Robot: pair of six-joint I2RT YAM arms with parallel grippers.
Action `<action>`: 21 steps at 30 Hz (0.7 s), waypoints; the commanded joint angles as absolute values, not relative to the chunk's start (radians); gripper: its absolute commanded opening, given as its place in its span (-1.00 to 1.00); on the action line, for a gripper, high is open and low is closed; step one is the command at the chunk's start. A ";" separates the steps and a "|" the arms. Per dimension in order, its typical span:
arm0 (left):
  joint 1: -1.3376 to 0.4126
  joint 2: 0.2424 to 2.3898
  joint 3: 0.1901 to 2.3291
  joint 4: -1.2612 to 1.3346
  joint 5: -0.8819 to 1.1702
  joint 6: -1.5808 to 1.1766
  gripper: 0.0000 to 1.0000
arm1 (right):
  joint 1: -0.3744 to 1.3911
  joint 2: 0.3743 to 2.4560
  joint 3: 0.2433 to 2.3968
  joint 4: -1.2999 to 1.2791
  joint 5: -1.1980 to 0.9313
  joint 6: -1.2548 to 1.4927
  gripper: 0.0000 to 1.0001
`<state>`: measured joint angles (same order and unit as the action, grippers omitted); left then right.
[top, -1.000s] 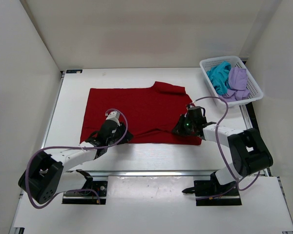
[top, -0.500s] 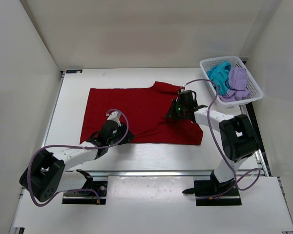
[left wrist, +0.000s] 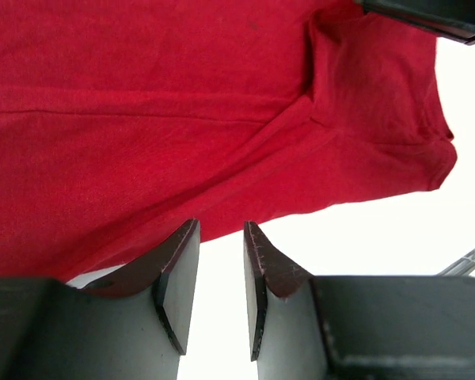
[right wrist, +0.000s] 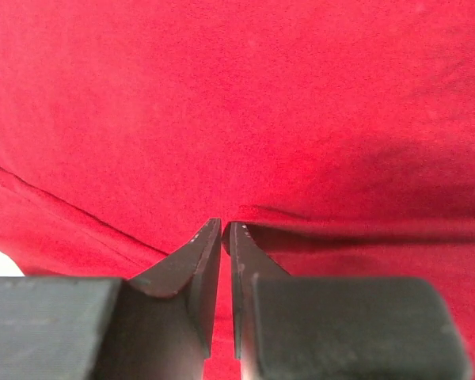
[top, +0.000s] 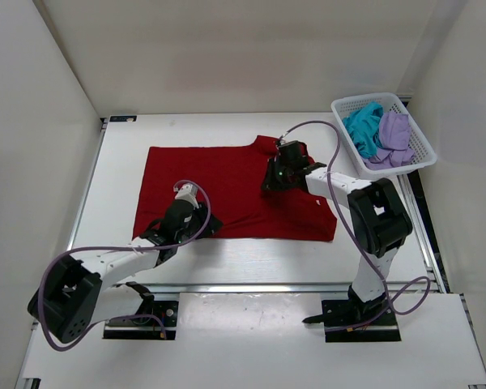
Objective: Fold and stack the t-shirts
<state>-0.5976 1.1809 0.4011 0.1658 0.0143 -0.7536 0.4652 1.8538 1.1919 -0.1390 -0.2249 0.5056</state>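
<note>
Light: bright, even, overhead.
Shadows: soft, faint on the counter [top: 251,258].
Focus: top view sharp; wrist foregrounds soft.

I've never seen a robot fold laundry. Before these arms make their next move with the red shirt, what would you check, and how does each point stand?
1. Red shirt spread on the table: ok, though creased toward its right sleeve.
2. Left gripper at the near hem: ok, fingers apart with no cloth between them.
3. Right gripper holding cloth: cannot tell. It is shut at a crease.
4. Arms clear of each other: ok, well apart over the shirt.
5. Teal shirt and lavender shirt out of the way: ok, both in the basket.
</note>
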 commanded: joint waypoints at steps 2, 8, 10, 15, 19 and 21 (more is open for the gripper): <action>-0.607 1.137 0.409 0.172 0.009 -0.758 -0.23 | 0.469 1.798 1.195 -0.147 -0.195 0.477 -0.80; -0.686 1.244 0.492 0.175 -0.029 -0.744 -0.23 | 0.440 1.660 1.082 -0.114 -0.184 0.479 -0.35; -0.712 1.288 0.541 0.169 -0.035 -0.729 -0.23 | 0.433 1.620 1.031 -0.104 -0.183 0.489 -0.38; -0.721 1.368 0.584 0.146 -0.040 -0.704 -0.24 | 0.446 1.586 0.885 -0.084 -0.198 0.511 -0.93; -0.690 1.371 0.566 0.132 -0.040 -0.689 -0.24 | 0.486 1.591 0.833 -0.094 -0.187 0.494 -0.98; -0.677 1.370 0.558 0.114 -0.046 -0.680 -0.24 | 0.512 1.585 0.801 -0.091 -0.160 0.491 -1.00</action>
